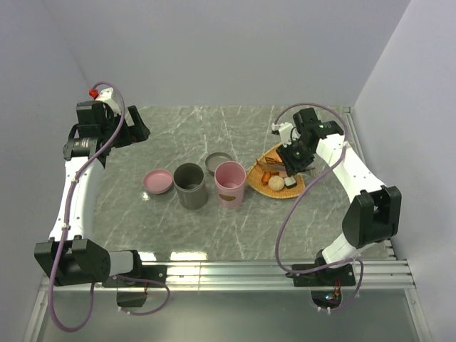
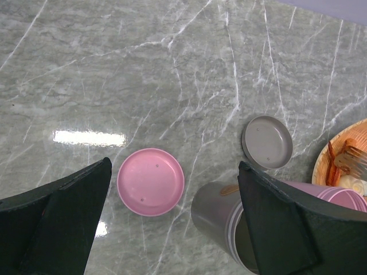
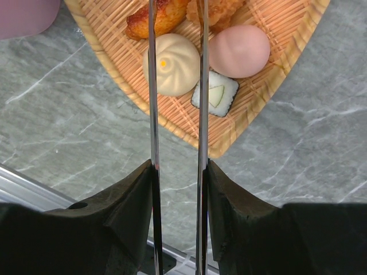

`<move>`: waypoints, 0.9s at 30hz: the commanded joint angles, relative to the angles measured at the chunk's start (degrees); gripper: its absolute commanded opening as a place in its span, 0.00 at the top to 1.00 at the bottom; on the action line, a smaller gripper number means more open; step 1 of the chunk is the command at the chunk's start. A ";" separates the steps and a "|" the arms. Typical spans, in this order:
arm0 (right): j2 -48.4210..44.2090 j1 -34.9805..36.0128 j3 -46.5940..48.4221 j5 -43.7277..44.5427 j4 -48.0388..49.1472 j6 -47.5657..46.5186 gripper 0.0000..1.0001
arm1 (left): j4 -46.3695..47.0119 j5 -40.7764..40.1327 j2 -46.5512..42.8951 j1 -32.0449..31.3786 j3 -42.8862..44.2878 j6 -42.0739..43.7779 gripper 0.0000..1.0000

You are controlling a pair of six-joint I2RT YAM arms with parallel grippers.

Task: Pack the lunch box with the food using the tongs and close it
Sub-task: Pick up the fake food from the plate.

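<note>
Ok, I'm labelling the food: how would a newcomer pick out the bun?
Find the orange woven tray right of the pink cup. The bun lies on it beside the pink ball. It is the only cream round piece, with a yellow dot on top.

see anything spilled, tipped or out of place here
Nothing stands out. The grey container and pink container stand upright, the pink lid and grey lid lie flat nearby, the food sits on the woven tray, and the right gripper holds the tongs.

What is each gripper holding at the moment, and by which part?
Right gripper pinches the tongs across both arms; joined end hidden. Left gripper holds nothing.
</note>
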 commanded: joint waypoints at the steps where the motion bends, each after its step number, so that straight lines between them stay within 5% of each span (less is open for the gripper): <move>1: 0.84 0.94 3.01 1.25 1.95 -0.60 0.54 | 1.25 0.73 -0.13 -0.07 1.49 0.02 0.01; 18: 3.30 2.17 2.84 1.43 3.27 -0.51 0.62 | 1.16 0.47 0.04 -0.07 1.41 0.28 0.01; 27: -1.44 2.08 2.48 0.46 1.52 -0.60 1.00 | 1.25 0.65 0.05 -0.16 1.41 0.11 0.01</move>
